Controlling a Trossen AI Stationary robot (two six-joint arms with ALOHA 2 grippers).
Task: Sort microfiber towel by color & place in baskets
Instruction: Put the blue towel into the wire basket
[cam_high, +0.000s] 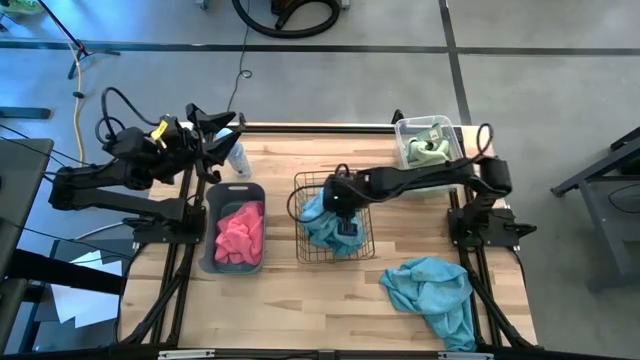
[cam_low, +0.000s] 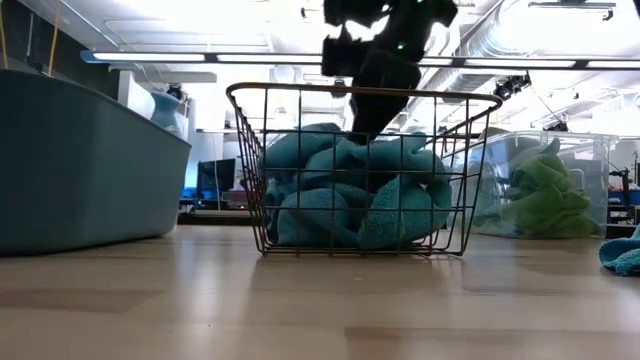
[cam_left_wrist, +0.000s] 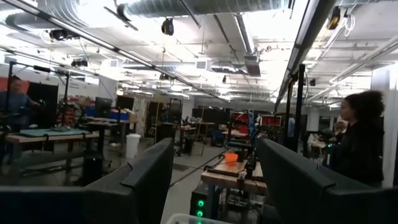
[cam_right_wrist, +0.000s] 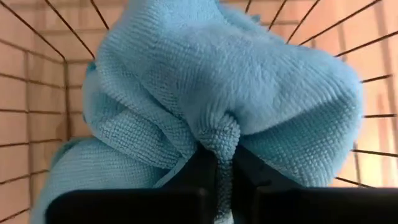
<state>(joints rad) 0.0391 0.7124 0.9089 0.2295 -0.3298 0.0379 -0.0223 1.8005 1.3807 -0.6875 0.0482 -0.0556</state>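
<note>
- Three baskets: wire basket (cam_high: 335, 232) in the middle, grey tub (cam_high: 212, 225) left of it, clear bin (cam_high: 404, 131) beyond on the right
- Right gripper (cam_right_wrist: 225, 163) inside the wire basket, fingers clamped on a teal towel (cam_right_wrist: 249, 81); only its wrist view shows the pinch
- One more teal towel (cam_high: 437, 296) lies right of the wire basket, pink ones (cam_high: 240, 232) in the tub, green (cam_high: 428, 148) in the bin
- Left gripper (cam_left_wrist: 214, 180) waits beyond the tub, fingers apart

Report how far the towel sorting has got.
Done: pink towels lie in the grey-blue tub, green towels in the clear bin. In hand: the right gripper, down in the wire basket, has its fingers pinched on a teal towel. Left: the one teal towel on the table. The left gripper waits near the bottle.
</note>
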